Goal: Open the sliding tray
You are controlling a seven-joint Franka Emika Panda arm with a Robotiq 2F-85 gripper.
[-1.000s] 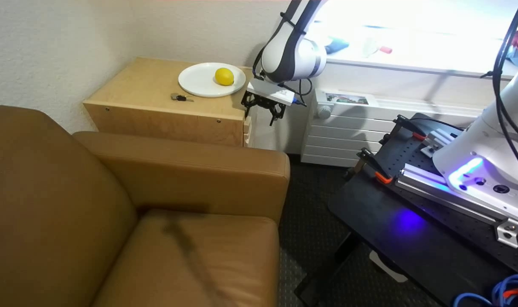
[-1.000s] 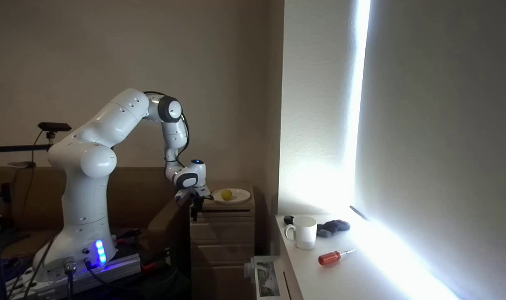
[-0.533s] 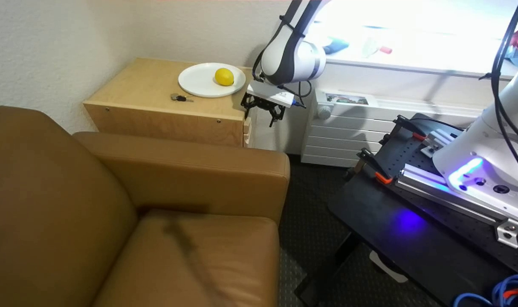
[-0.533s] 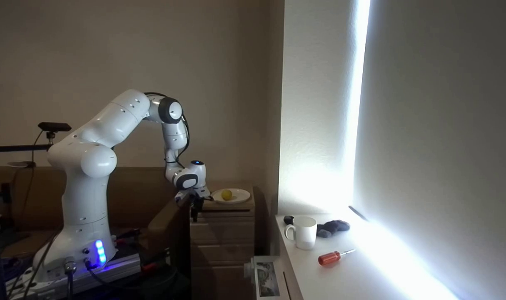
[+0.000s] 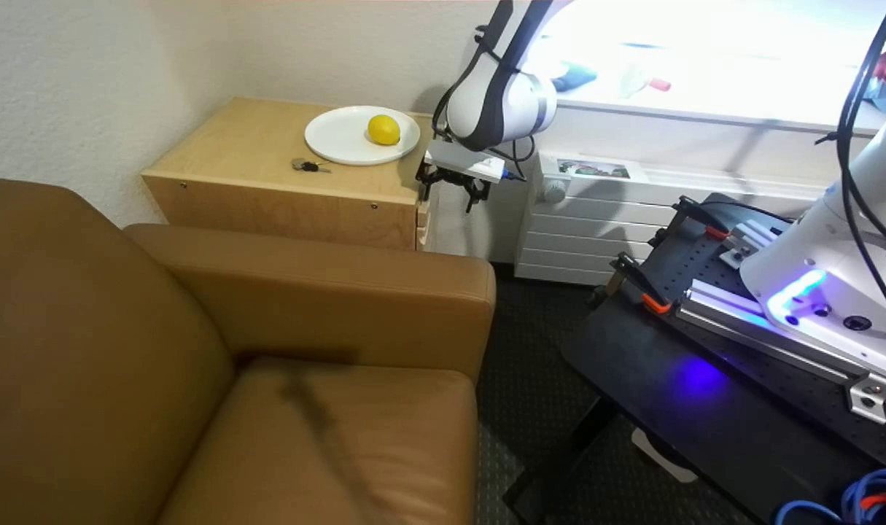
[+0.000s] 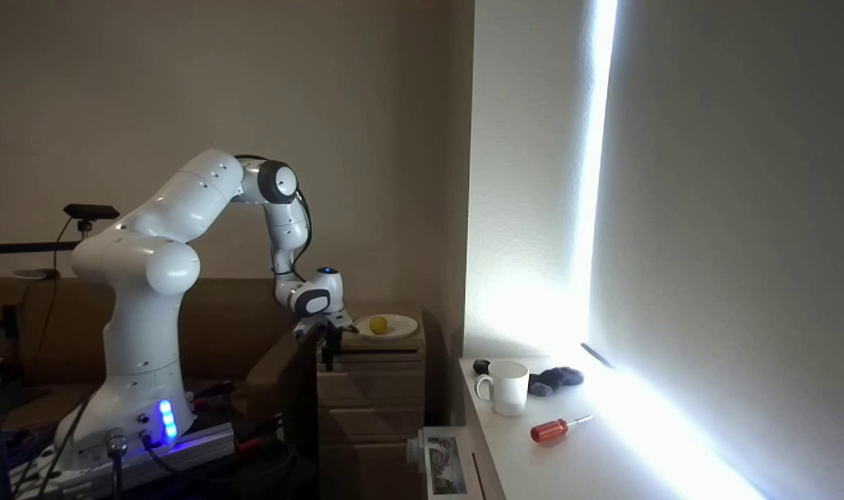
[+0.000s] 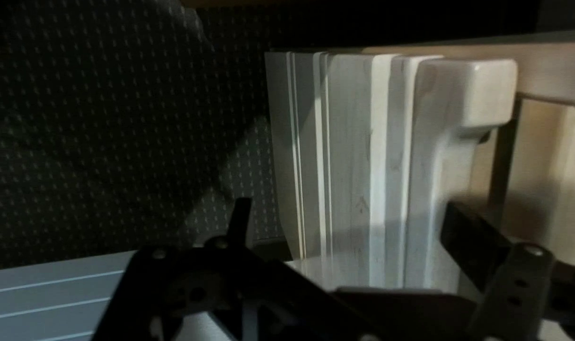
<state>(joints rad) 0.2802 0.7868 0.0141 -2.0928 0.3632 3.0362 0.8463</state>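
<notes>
The pale wooden cabinet (image 5: 282,142) shows in both exterior views. In an exterior view the sliding tray (image 6: 387,357) shows as a thin front edge under the cabinet's top, below a dark slot. In the wrist view, what looks like the tray's front (image 7: 434,104) has a raised lip and a scooped recess. My gripper (image 5: 446,203) hangs at the cabinet's front end, pointing down. In the wrist view the gripper (image 7: 348,208) is open and holds nothing. One finger is over the floor side; the other finger (image 7: 472,237) overlaps the recess. I cannot tell whether it touches.
A white plate (image 5: 340,138) with a yellow lemon (image 5: 383,130) and keys (image 5: 310,167) lie on the cabinet top. The brown sofa arm (image 5: 319,273) stands alongside. A white radiator (image 5: 588,219) and a sill with a mug (image 6: 509,389) are near.
My gripper has shifted very slightly, a little away from the sofa side. The arm's upper links have drawn back a little towards the base. The cabinet and its fronts look the same.
</notes>
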